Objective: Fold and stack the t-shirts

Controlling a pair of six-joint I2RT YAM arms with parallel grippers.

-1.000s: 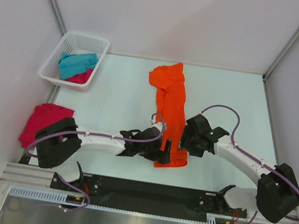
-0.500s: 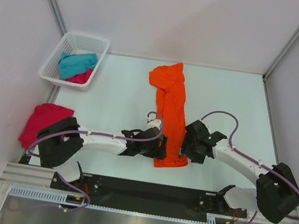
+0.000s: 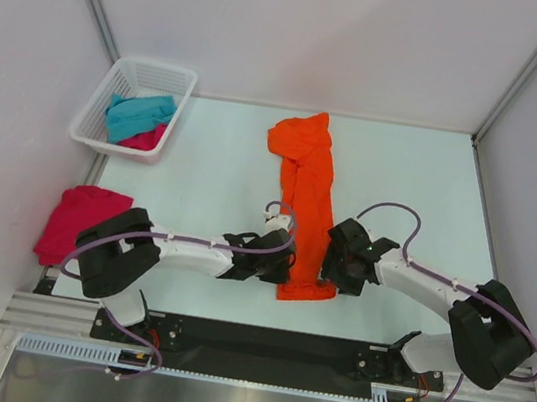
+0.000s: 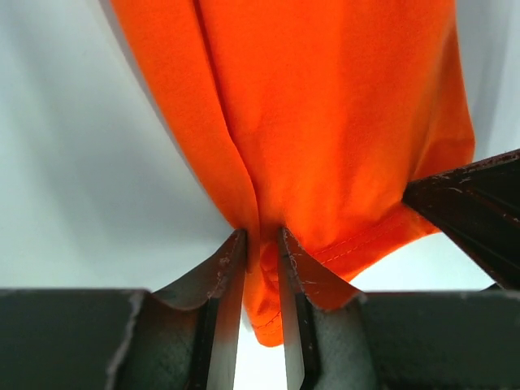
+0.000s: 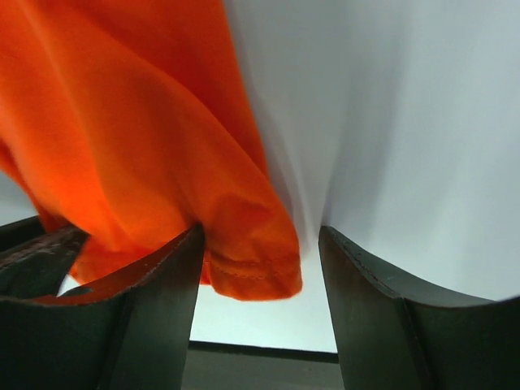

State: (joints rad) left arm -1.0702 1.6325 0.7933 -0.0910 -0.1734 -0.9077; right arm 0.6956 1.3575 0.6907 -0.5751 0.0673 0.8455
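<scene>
Orange t-shirt [image 3: 302,191]: it is lying as a long strip on the table [image 3: 423,184], with its near end between your two grippers.
Left gripper [image 4: 261,244]: your jaws are part open around a fold of the near hem.
Right gripper [image 5: 260,236]: your jaws are standing apart, straddling the hem corner.
Basket [image 3: 94,119]: it is holding the teal t-shirt [image 3: 140,113] at the far left.

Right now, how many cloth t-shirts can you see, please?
4: orange t-shirt mid-table, crimson t-shirt at left edge, teal t-shirt and pink t-shirt in white basket; more possibly hidden.

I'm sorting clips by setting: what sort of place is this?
Probably a lab test cell: bare white walls with metal framing, a pale table, two robot arms bolted to its near edge.
</scene>
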